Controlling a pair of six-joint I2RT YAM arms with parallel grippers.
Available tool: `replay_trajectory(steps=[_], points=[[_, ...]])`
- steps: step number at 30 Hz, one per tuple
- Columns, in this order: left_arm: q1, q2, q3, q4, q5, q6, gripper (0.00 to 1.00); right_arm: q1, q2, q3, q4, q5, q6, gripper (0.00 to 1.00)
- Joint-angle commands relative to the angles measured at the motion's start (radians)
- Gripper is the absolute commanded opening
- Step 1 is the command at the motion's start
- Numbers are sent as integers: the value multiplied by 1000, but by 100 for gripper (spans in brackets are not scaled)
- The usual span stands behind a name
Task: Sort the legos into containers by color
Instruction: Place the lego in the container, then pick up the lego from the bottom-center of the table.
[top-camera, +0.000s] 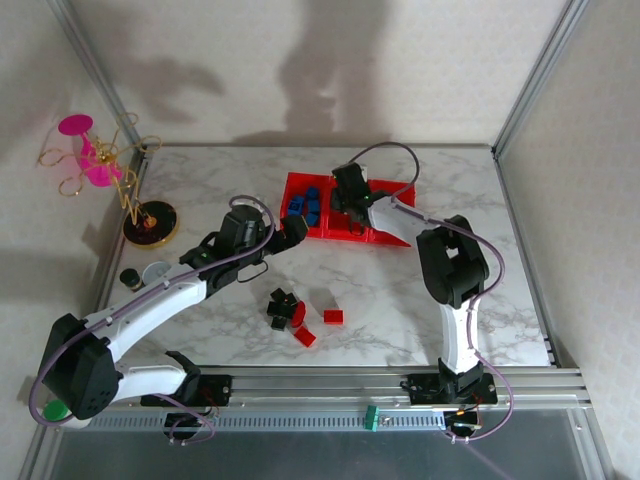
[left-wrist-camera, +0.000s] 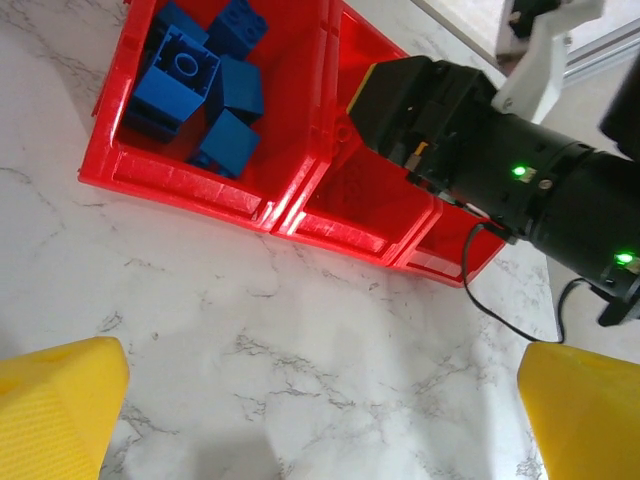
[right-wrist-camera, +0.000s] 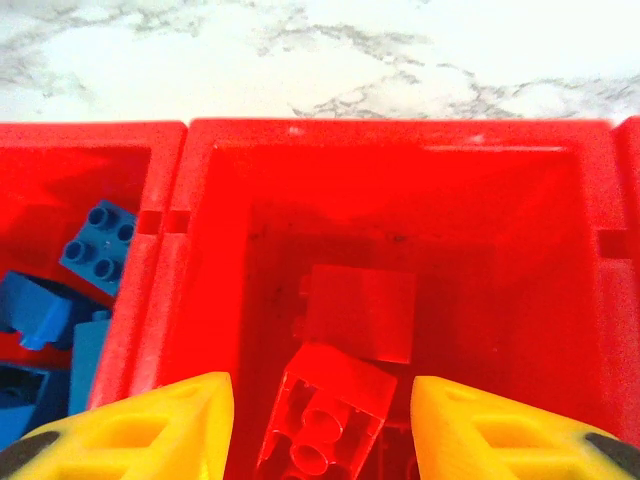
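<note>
— Yellow fingers (right-wrist-camera: 150, 430), right gripper (right-wrist-camera: 315, 400): we log them half open, gripping nothing, red bricks (right-wrist-camera: 360, 315) directly beneath in the middle bin (right-wrist-camera: 400, 140).
— Our left gripper (left-wrist-camera: 320, 410): agape, empty. Loose legos (top-camera: 287, 308) lie toward the table's (top-camera: 420, 300) near edge, closer to our left arm, we judge.

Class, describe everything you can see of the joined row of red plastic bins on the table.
The three bright red opaque plastic bins are rectangular, open-topped and joined side by side, standing upright on the white marble table, toward its far edge. The left-end bin holds blue bricks; the middle one holds red bricks, with the open right gripper hovering over it. The third bin's contents cannot be made out.
</note>
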Motion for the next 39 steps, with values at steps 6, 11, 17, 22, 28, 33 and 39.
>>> replay_trajectory(steps=[6, 11, 17, 22, 28, 33, 39], points=[[-22, -42, 3, 7, 6, 3, 100, 20, -203, -83, -41, -8, 25, 53], [-35, -97, -45, -18, -8, -10, 100, 60, -313, -176, -99, -15, 53, 58], [-57, -206, -125, -47, -46, -29, 100, 135, -459, -309, -161, -29, 87, 63], [-83, -283, -202, -38, -56, -58, 100, 227, -572, -435, -199, -35, 105, 66], [-145, -336, -291, -14, -69, -85, 100, 321, -662, -548, -267, -38, 124, 69], [-225, -353, -339, 7, -117, -120, 100, 419, -723, -633, -288, -50, 151, 72], [-311, -360, -342, -26, -197, -158, 100, 548, -750, -735, -285, -49, 207, 75]])
